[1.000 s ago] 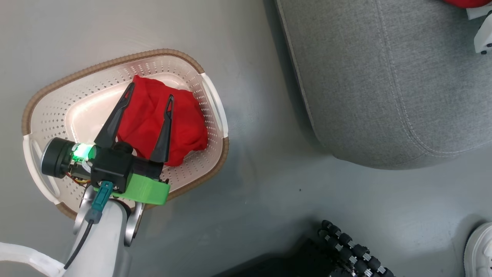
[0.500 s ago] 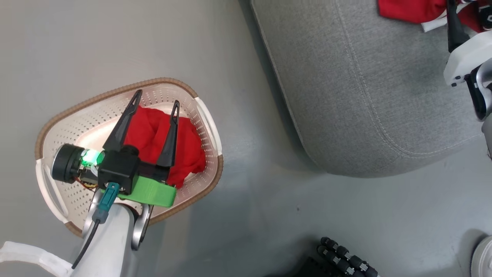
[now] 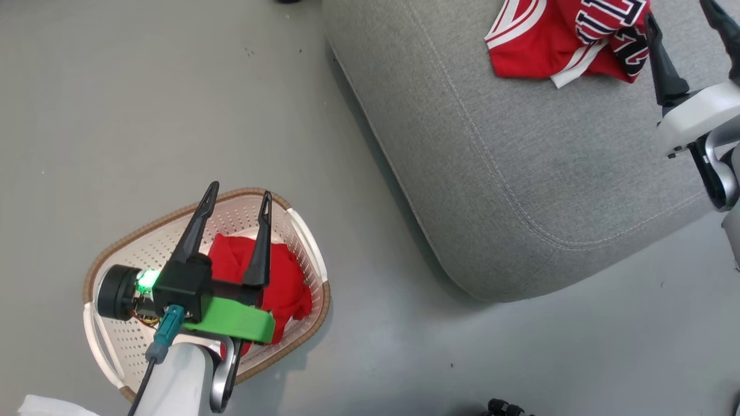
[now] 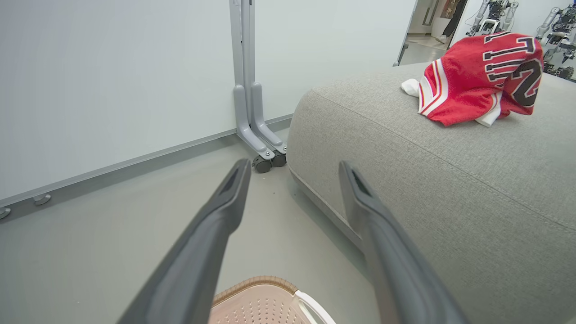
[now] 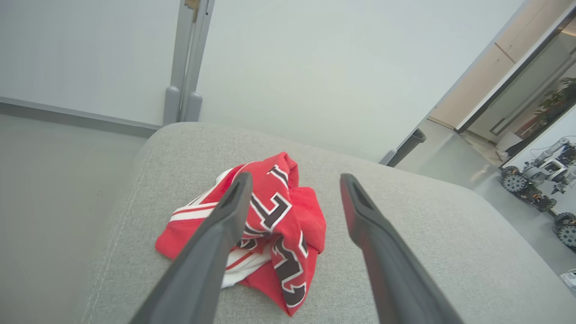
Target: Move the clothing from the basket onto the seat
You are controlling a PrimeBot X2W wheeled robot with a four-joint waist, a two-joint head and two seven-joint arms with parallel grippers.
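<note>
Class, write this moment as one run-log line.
jersey: on seat | plain shirt: in basket | left claw: open, over basket | right claw: open, beside jersey

- The basket (image 3: 139,254) stands on the floor (image 3: 144,104), to the left of the seat (image 3: 520,173) and well apart from it.
- The shirt (image 3: 286,283) lies in the basket, at the end nearer the seat.
- The jersey (image 3: 555,40) lies on the seat, near its far side.
- The left gripper (image 3: 240,189) hangs over the basket, above the shirt.
- The right gripper (image 3: 677,10) hangs over the seat, just right of the jersey.
</note>
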